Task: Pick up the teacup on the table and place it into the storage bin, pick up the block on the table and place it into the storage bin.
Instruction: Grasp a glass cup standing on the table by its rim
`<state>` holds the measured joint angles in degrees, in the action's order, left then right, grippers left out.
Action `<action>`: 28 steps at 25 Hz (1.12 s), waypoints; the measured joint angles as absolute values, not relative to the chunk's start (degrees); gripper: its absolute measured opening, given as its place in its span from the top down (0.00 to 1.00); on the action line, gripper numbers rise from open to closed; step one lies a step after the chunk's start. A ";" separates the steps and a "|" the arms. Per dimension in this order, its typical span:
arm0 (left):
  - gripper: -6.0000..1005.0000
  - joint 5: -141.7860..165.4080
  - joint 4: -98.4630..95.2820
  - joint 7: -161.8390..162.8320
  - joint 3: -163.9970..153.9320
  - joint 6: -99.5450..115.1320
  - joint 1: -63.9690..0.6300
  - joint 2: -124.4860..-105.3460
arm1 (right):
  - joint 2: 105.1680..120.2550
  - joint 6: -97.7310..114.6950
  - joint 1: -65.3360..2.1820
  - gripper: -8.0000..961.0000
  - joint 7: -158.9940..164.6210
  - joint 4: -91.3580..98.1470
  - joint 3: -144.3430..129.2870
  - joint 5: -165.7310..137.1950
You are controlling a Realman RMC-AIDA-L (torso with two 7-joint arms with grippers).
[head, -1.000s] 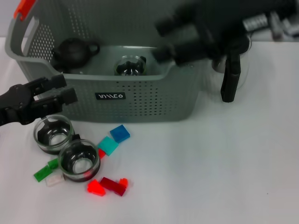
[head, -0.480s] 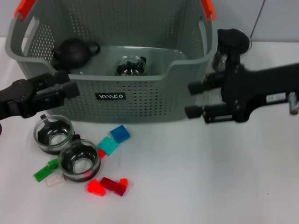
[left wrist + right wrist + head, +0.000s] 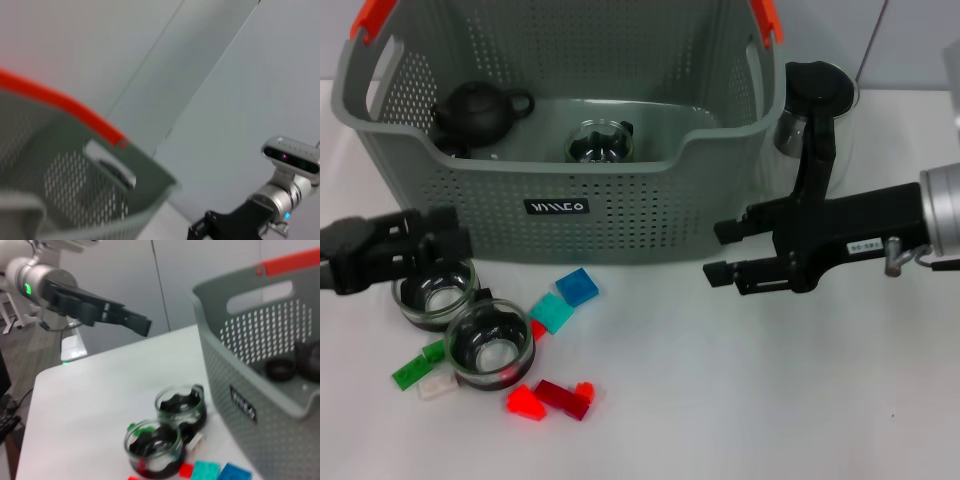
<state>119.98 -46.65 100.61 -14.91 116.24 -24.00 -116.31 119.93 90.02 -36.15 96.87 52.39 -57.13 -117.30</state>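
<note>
The large grey perforated plastic storage bin [image 3: 620, 210] is standing at the back of the white counter [image 3: 740, 400], holding a black teapot [image 3: 475, 110] to the left of a clear glass teacup [image 3: 599, 142]. Two more glass teacups [image 3: 435, 287] [image 3: 490, 343] are sitting in front of its left end, with small coloured plastic blocks [image 3: 575, 287] lying scattered around them. A glass pitcher with a black lid [image 3: 817, 110] is standing just right of the bin.

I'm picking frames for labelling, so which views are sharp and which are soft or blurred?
Head view: mostly crisp, the storage bin label and blocks read cleanly; the left end effector is smeared, the right end effector sharp. Left wrist view: soft throughout, the bin's orange clip streaked. Right wrist view: mildly soft, with the teacups still recognisable.
</note>
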 joint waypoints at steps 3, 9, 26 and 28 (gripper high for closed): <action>0.20 122.36 -48.59 105.19 -16.36 116.87 -23.97 -115.92 | 119.98 89.27 -36.91 0.36 96.73 50.14 -57.15 -118.17; 0.20 124.29 -57.27 117.40 -23.09 117.51 -23.32 -115.55 | 119.97 89.00 -37.19 0.36 96.20 49.31 -57.53 -118.25; 0.20 144.83 -77.39 146.46 -41.81 117.52 -34.39 -110.88 | 119.97 88.28 -38.09 0.36 96.06 49.21 -57.66 -117.89; 0.20 148.38 -77.39 146.51 -42.01 117.20 -35.72 -111.45 | 120.01 88.28 -38.23 0.36 96.06 49.21 -57.66 -117.88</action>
